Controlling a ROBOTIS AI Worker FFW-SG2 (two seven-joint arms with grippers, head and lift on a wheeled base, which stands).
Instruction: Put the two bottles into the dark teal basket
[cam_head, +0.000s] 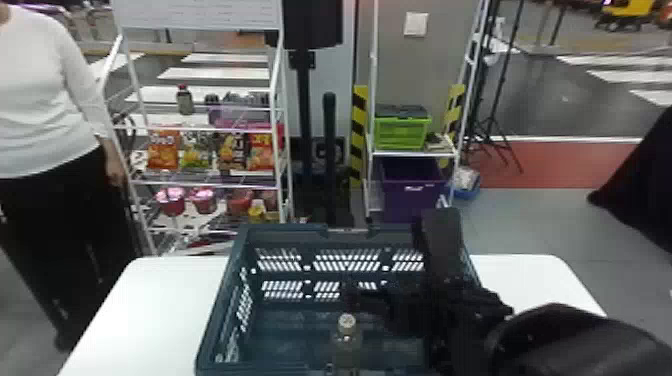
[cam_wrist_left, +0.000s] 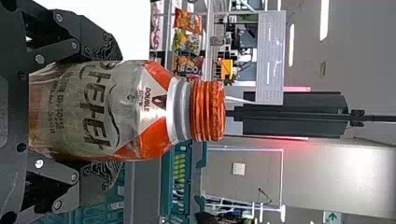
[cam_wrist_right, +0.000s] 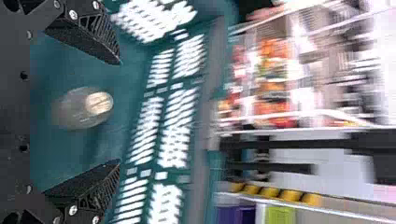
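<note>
On the desk (cam_head: 140, 310), the basket (cam_head: 285, 231); inside it, one bottle (cam_head: 346, 345). In the left claw (cam_wrist_left: 117, 109), the other bottle (cam_wrist_left: 93, 112). Behind and to the left, a rack (cam_head: 207, 185), with snack bags (cam_head: 262, 150) above cups (cam_head: 171, 200). Behind and to the right, a crate (cam_head: 402, 134) above a bin (cam_head: 412, 200).

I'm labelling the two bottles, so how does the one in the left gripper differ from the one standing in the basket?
The gripped bottle has an orange cap; the standing bottle has a pale cap. The gripped bottle is held between the left fingers, while the standing bottle is ungripped inside the basket. Both are upright and capped.
</note>
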